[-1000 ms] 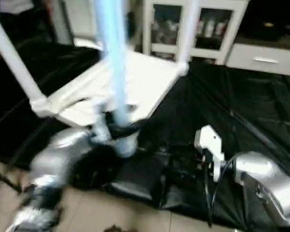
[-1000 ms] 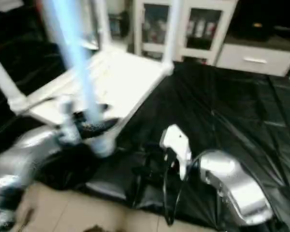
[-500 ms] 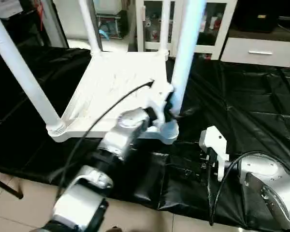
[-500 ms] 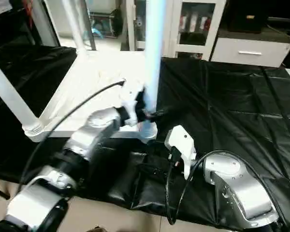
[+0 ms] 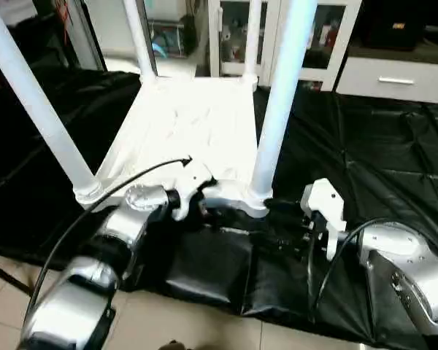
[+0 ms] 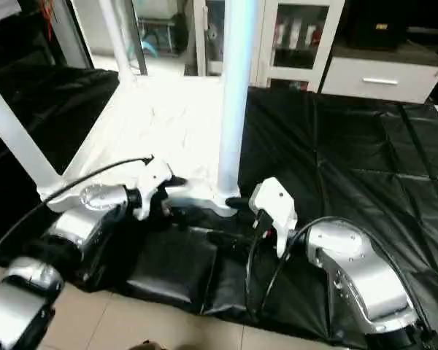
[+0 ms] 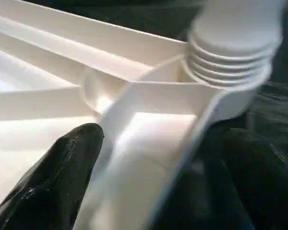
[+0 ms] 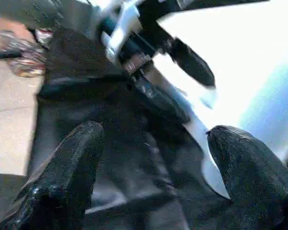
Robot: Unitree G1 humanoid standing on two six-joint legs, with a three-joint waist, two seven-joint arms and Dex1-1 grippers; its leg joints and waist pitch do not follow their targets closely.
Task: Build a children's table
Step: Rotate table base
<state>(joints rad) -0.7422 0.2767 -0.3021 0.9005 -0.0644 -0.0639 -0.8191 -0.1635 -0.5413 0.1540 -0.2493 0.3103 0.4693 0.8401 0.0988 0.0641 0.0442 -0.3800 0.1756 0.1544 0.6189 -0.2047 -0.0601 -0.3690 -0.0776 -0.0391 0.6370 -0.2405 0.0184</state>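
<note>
The children's table lies upside down on a black sheet, its white ribbed tabletop facing up. Legs stand in its corner sockets: near left leg, near right leg, and two far legs. My left gripper is open at the tabletop's near edge, just left of the near right socket. Its fingers straddle the rim. My right gripper is open and low on the sheet, just in front of that same corner, holding nothing. The right wrist view looks between its fingertips at my left gripper.
The black plastic sheet covers the worktable under the children's table, with folded black padding under my arms. Tiled floor begins at the near edge. A white glass-door cabinet and a white drawer unit stand behind.
My left gripper has come off the base of the near right leg and dropped to the tabletop's near edge. The head camera has shifted. The right arm has hardly moved.
</note>
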